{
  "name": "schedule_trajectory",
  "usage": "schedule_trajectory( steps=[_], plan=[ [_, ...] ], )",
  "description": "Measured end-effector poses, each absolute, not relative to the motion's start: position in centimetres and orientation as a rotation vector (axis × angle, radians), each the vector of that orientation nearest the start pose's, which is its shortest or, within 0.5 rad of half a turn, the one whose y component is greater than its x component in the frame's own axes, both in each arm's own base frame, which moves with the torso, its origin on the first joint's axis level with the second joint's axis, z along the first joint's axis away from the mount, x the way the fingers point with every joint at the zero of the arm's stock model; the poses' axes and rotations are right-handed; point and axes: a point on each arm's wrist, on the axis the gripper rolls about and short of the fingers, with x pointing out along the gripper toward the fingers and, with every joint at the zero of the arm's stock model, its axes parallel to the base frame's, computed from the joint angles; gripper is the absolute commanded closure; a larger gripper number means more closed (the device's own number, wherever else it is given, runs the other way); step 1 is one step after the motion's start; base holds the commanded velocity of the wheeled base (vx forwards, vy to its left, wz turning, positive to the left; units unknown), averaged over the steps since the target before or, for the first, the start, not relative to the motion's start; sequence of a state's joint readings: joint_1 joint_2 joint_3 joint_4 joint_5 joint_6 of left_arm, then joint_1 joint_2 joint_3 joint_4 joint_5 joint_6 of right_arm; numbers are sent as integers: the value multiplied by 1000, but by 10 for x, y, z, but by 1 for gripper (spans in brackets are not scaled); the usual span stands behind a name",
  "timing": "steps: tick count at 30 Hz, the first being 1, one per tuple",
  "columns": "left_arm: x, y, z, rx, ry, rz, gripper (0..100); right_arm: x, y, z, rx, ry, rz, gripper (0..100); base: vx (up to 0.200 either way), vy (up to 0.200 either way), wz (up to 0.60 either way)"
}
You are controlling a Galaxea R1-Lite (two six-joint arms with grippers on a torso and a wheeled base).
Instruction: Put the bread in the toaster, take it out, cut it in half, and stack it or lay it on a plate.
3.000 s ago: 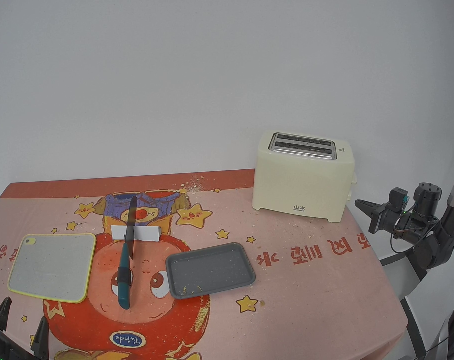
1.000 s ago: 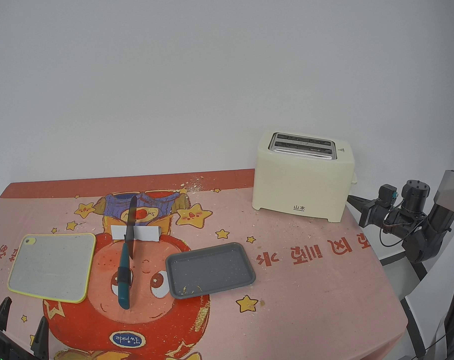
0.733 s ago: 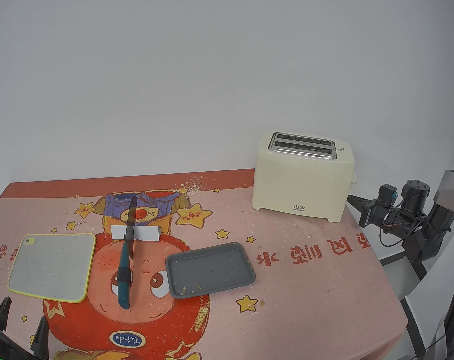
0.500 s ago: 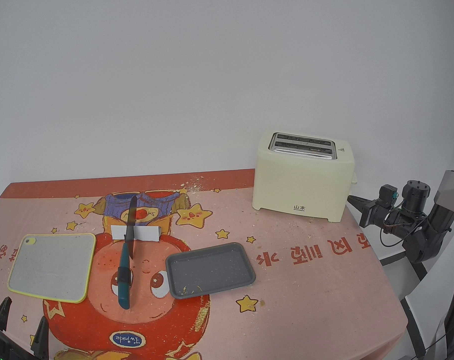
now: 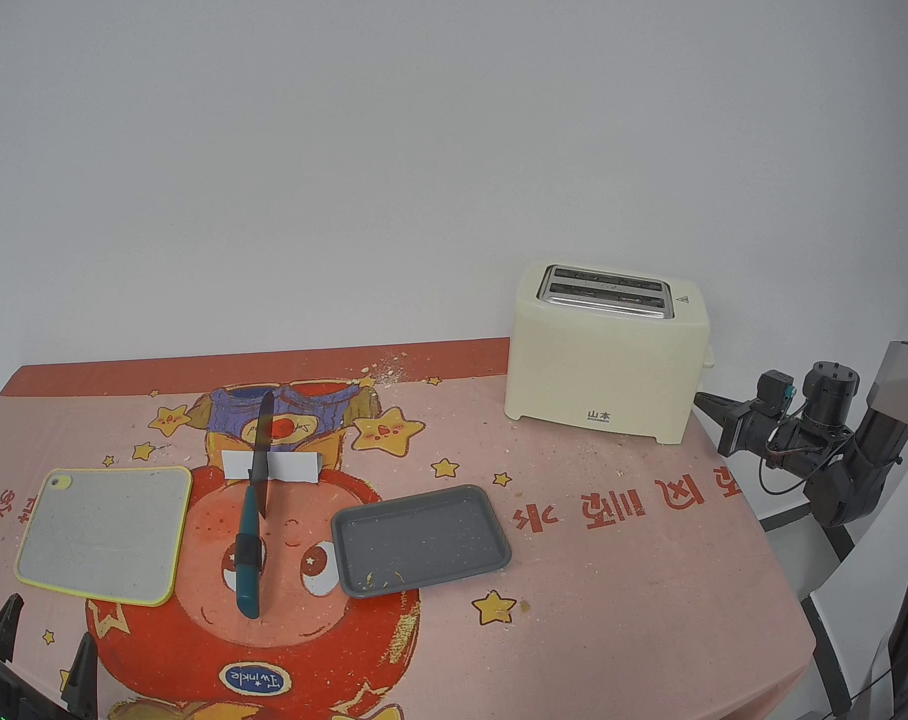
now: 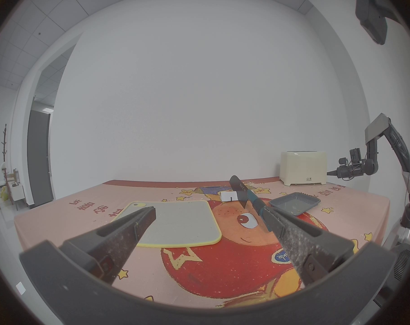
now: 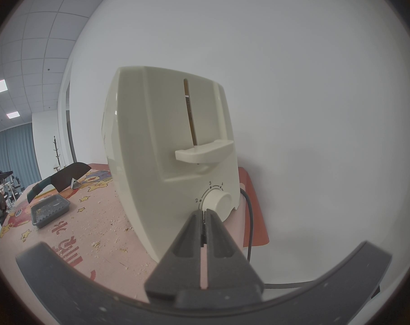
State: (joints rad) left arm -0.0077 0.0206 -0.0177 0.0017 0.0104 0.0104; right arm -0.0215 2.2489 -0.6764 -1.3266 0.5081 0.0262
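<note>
Toaster (image 7: 160,150) just beside right pincer (image 7: 204,215)

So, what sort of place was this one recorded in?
Probably a lab or office room staged as a kitchen corner: a toaster, cutting board and knife sit on a cartoon-print tablecloth, against a bare white wall under a panelled office ceiling.

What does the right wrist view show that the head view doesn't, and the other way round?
Right wrist view: the lever, dial and cord on the end of the toaster. Head view: the top slots and the cutting board. Both: the toaster, the knife and the gray tray.
</note>
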Motion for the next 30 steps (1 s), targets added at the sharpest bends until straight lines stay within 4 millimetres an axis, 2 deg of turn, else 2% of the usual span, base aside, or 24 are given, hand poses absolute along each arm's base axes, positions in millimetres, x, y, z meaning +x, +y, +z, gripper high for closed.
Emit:
schedule_trajectory(
  steps=[21,27,30],
  plan=[
    [-23,0,81,11,5,2,0,360,3,30,92,254,480,100,0,0,0],
    [-23,0,81,11,5,3,0,347,5,30,98,279,485,100,0,0,0],
    [-23,0,81,11,5,3,0,334,7,38,98,281,491,100,0,0,0]
  ],
)
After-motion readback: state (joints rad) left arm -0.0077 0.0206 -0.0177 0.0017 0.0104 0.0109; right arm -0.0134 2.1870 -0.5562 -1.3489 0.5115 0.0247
